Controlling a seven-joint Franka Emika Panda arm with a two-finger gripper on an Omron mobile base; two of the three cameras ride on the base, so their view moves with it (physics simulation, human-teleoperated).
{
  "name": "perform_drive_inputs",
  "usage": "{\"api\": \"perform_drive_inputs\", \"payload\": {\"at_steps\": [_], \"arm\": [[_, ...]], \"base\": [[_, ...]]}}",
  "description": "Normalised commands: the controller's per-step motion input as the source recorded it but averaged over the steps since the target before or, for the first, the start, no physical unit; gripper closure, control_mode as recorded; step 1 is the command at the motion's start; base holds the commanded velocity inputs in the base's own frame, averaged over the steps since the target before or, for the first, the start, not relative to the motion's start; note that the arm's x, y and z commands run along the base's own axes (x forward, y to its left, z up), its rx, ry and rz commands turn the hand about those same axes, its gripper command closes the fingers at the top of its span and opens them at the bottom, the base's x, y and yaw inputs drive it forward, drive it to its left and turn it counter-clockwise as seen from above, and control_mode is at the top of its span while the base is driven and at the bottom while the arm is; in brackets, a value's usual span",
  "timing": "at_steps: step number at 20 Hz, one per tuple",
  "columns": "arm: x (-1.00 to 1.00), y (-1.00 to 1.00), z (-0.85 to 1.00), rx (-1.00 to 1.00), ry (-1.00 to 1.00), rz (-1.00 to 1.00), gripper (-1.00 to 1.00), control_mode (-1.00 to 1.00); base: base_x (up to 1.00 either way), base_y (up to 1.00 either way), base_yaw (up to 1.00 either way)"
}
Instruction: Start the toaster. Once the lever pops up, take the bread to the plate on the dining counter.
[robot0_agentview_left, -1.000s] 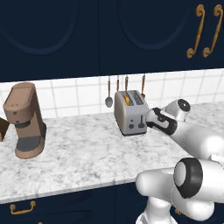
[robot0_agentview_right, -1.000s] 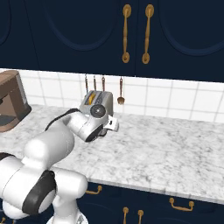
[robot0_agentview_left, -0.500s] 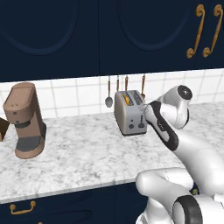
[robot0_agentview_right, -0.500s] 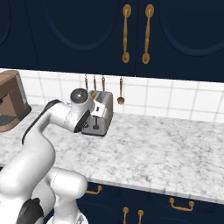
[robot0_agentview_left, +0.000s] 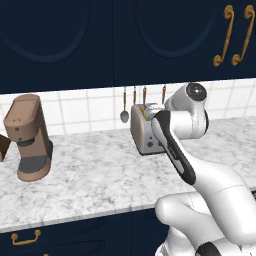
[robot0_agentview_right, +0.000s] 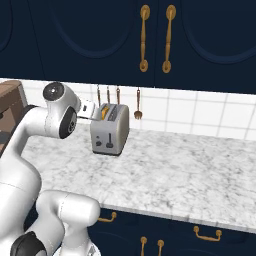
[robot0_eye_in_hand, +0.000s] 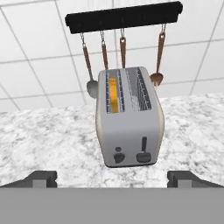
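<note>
The silver toaster (robot0_eye_in_hand: 129, 127) stands on the marble worktop by the tiled wall, also seen as the toaster (robot0_agentview_left: 147, 135) and the toaster (robot0_agentview_right: 110, 130). The bread (robot0_eye_in_hand: 113, 94) sits low in its left slot, only the orange crust showing. The dark lever (robot0_eye_in_hand: 142, 156) is at the lower end of its track on the narrow face, beside the round knob (robot0_eye_in_hand: 118, 157). My gripper (robot0_eye_in_hand: 114, 179) hovers open in front of and above that face, fingertips (robot0_eye_in_hand: 43, 178) wide apart with nothing between them. The plate and the dining counter are out of view.
A brown coffee machine (robot0_agentview_left: 27, 137) stands at the left of the worktop (robot0_agentview_left: 100, 175). A black rail (robot0_eye_in_hand: 122, 17) with several hanging utensils is on the tiles right behind the toaster. Navy cabinets with brass handles (robot0_agentview_right: 156, 37) hang above.
The arm has swung upward. The hand has drawn back from the toaster's narrow face and now looks down on it from higher up. The toaster has stayed in place.
</note>
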Motion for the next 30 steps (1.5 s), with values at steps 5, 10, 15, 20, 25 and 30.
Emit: {"api": "perform_drive_inputs", "payload": {"at_steps": [5, 10, 15, 20, 25, 30], "arm": [[0.00, 0.10, 0.35, -0.05, -0.06, 0.00, -1.00, -1.00], [-0.02, 0.00, 0.28, -0.03, -0.08, 0.00, -1.00, -1.00], [-0.04, 0.00, 0.05, 0.00, -0.04, 0.00, -1.00, -1.00], [0.00, 0.00, 0.00, 0.00, 0.00, 0.00, -1.00, -1.00], [0.00, 0.00, 0.00, 0.00, 0.00, 0.00, -1.00, -1.00], [0.00, 0.00, 0.00, 0.00, 0.00, 0.00, -1.00, -1.00]], "base": [[0.00, 0.00, 0.00], [0.00, 0.00, 0.00], [0.00, 0.00, 0.00], [0.00, 0.00, 0.00], [0.00, 0.00, 0.00], [0.00, 0.00, 0.00]]}}
